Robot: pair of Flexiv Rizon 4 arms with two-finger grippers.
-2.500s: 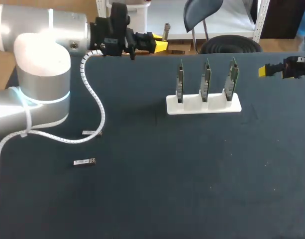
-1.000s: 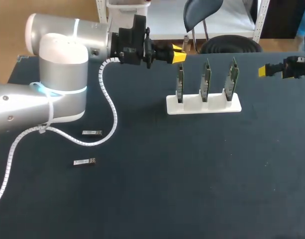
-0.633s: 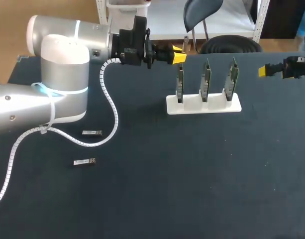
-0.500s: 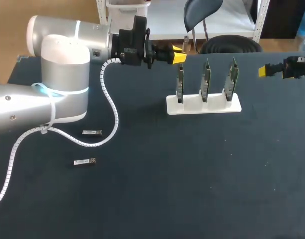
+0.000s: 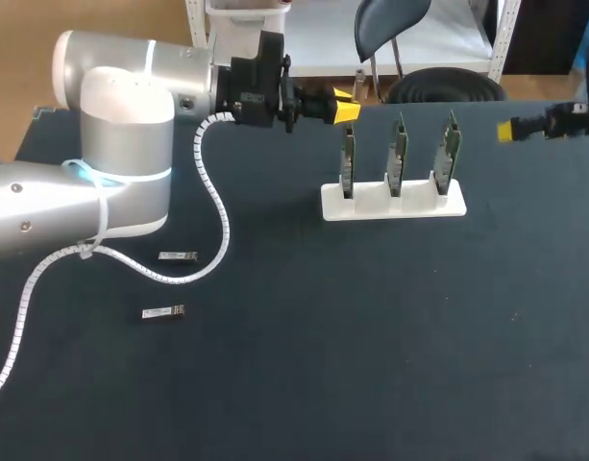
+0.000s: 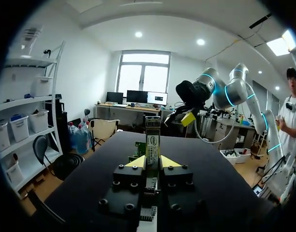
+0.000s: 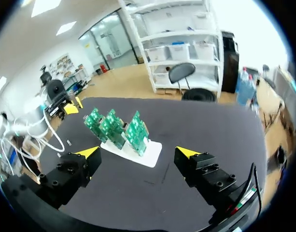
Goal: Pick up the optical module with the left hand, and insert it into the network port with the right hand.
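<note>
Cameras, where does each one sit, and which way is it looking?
Head view: above and behind, looking down on the table; left arm and right gripper show.
Left wrist view: on the left wrist, facing across the table; left gripper shut on the optical module.
Right wrist view: on the right wrist, facing the white rack; its open fingers show.
Shared: head and right wrist views both show the rack.

Over the last couple of seconds the left arm (image 5: pixel 111 163) got swung along the table's far edge, so the left gripper (image 5: pixel 344 109), optical module (image 6: pixel 152 140) clamped in it, was carried from nearer the far left corner toward the middle. The right gripper (image 5: pixel 507 131) was nudged slightly closer to the far edge.
</note>
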